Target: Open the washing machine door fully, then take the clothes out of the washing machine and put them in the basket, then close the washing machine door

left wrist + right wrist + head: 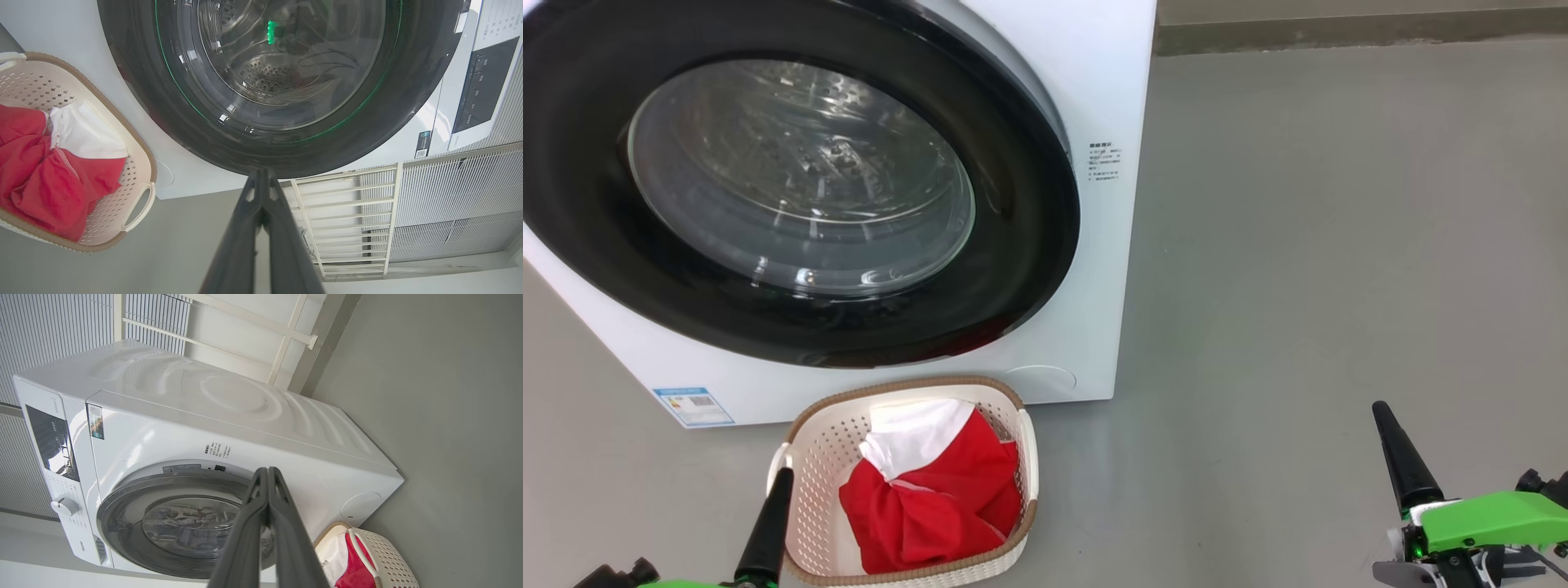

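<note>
the washing machine door (1021, 269) looks slightly ajar; the clothes (931, 506) lie in the basket (907, 384) just before it. left gripper (781, 482) and right gripper (1382, 412) are closed, empty; a gentle rim press should latch the door.

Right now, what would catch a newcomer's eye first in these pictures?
The big round black door with its glass window, slightly ajar on the white washing machine, looms at the upper left of the head view. Just below it, bright red clothes with a white panel lie in a cream basket on the grey floor.
</note>
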### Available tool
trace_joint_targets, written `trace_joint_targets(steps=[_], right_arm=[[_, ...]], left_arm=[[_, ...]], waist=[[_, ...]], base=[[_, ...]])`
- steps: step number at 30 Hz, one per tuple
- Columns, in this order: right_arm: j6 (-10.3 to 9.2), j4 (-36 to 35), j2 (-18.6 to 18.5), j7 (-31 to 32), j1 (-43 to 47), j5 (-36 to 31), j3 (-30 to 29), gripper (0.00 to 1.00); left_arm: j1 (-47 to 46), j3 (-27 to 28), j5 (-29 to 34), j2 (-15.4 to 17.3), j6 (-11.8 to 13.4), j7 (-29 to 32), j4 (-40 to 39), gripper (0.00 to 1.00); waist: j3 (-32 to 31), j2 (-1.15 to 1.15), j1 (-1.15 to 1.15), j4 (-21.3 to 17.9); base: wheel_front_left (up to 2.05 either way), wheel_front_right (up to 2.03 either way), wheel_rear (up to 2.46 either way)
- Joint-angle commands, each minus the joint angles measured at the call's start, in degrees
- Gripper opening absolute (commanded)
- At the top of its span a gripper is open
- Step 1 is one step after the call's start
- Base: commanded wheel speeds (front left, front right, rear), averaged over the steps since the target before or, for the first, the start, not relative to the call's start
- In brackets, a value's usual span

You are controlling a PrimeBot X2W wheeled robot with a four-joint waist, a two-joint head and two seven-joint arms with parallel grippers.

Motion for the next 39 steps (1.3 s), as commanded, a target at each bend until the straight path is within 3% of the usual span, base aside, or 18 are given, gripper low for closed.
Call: trace_joint_targets(steps=[1,20,39], right_arm=[[-0.03,-1.6,-1.0,0.3,-2.6,1.4,0.6,0.00],[-0.04,-1.7,-1.1,3.8,-4.3,12.5,-0.5,0.00],[-0.04,-1.7,-0.8,4.1,-4.4,12.1,-0.9,0.00]], left_arm=[[-2.7,2.0,-1.5,0.5,-0.3,0.4,-1.0,0.00],[-4.3,3.6,-12.1,-0.6,-0.4,3.8,-0.3,0.00],[-4.4,3.9,-11.8,-0.8,-0.4,4.0,-0.3,0.00]], waist=[[-0.1,0.00,0.00,0.0],[-1.1,0.00,0.00,-0.7],[-1.1,0.00,0.00,-0.7]], base=[[0.00,0.00,0.00],[0.00,0.00,0.00],[0.00,0.00,0.00]])
